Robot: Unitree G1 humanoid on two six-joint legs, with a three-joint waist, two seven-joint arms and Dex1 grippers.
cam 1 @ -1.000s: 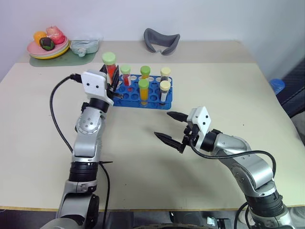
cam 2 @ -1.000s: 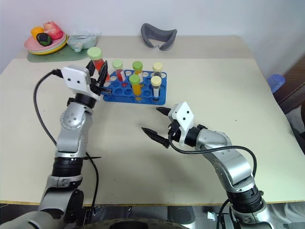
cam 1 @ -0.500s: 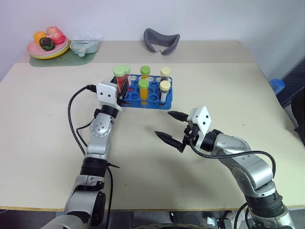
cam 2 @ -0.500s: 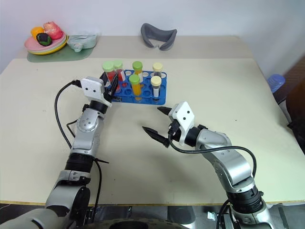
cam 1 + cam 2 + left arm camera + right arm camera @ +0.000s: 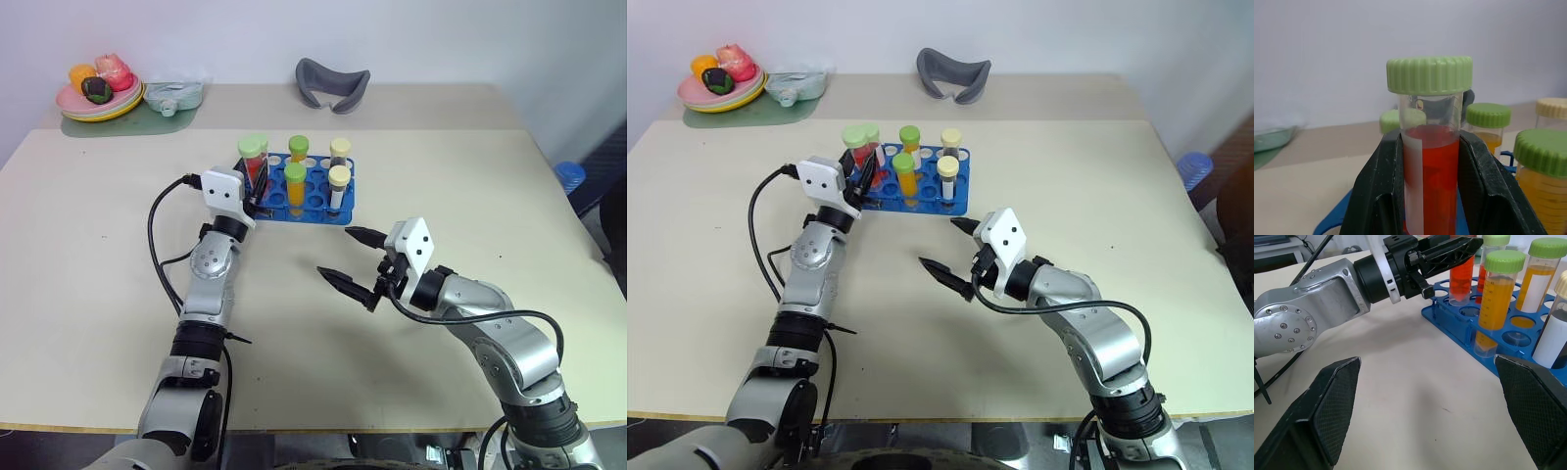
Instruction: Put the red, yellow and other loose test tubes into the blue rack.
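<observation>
A red test tube (image 5: 1430, 166) with a green cap (image 5: 253, 147) stands upright between the black fingers (image 5: 1376, 196) of my left gripper (image 5: 257, 182), which is shut on it. Its lower end sits at a hole at the left end of the blue rack (image 5: 312, 216). The rack holds several upright tubes, among them a yellow one with a green cap (image 5: 295, 188) and a cream-capped one (image 5: 338, 186). My right gripper (image 5: 346, 257) hovers open and empty over the table, in front of the rack's right end.
At the back left a pink plate (image 5: 73, 101) of toy food rests on a green mat beside a clear container (image 5: 173, 94). A grey curved object (image 5: 332, 83) lies at the back centre. A blue item (image 5: 569, 175) sits beyond the table's right edge.
My left gripper has brought the red tube down and to the right, onto the rack's left end. The right arm has stayed still.
</observation>
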